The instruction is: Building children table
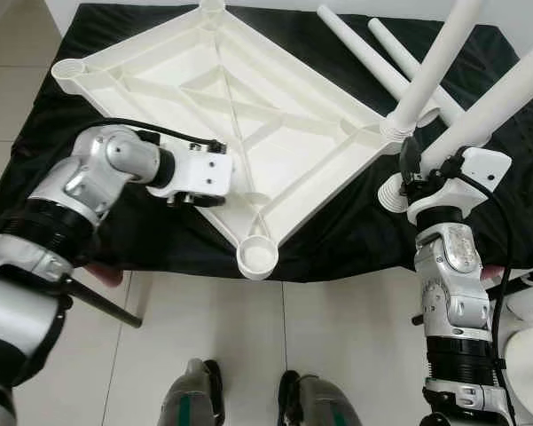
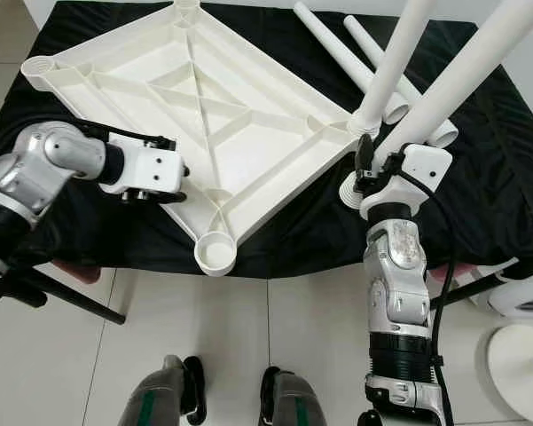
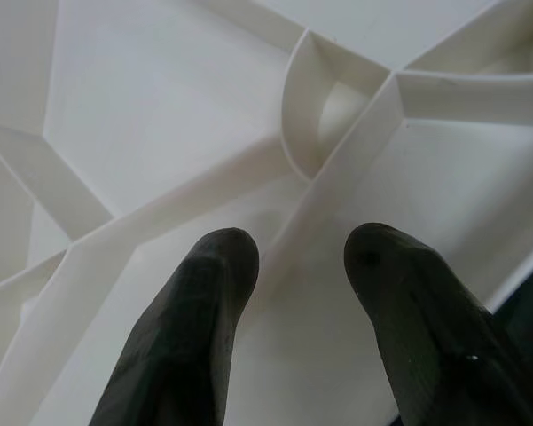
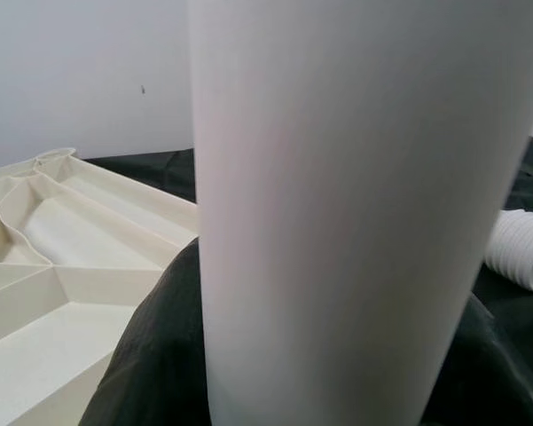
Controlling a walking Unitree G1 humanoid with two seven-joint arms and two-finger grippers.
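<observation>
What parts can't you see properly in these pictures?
- Right gripper fingers: hidden behind the white leg, head views; the leg blocks the right wrist view.
- Tops of both upright legs: cut off by the upper edge.
- Left gripper contact with the tabletop: unclear.

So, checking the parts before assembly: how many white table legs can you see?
4. One leg stands in the tabletop's right corner socket, one is held in the right gripper, and two lie on the black cloth behind.
</observation>
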